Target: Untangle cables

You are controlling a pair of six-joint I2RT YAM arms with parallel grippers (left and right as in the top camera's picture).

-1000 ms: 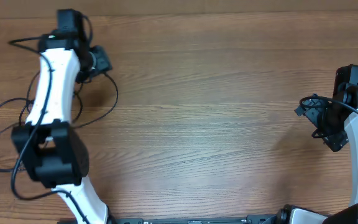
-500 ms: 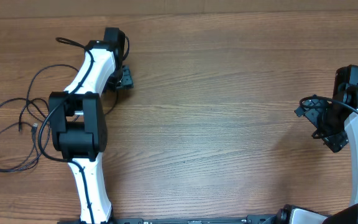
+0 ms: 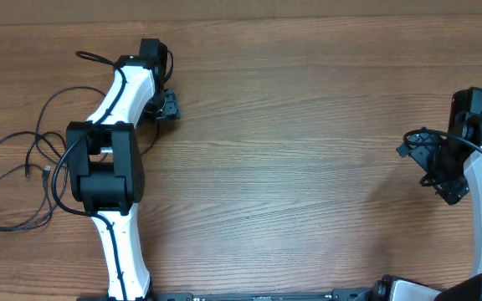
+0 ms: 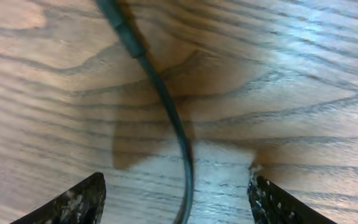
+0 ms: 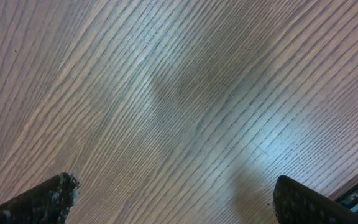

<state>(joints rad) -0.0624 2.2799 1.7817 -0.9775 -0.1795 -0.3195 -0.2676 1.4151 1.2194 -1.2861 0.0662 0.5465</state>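
Thin black cables (image 3: 43,170) lie in loose overlapping loops on the wooden table at the far left, with small plug ends showing among them. One strand runs right, under my left arm, toward my left gripper (image 3: 166,106). In the left wrist view that cable (image 4: 168,106) curves along the wood and passes between my left gripper's (image 4: 176,200) spread fingertips without being clamped. My right gripper (image 3: 421,155) hovers at the far right, away from every cable. The right wrist view shows my right gripper (image 5: 179,202) wide open over bare wood.
The left arm's black elbow joint (image 3: 103,167) hangs above the table just right of the cable loops. Thicker black cords run along both arms. The table's far edge (image 3: 308,18) crosses the top of the overhead view.
My left arm has swung right, off the cable loops, carrying its gripper right and slightly nearer; the loops now show fully. It has barely moved for the last half second. The right arm has not moved.
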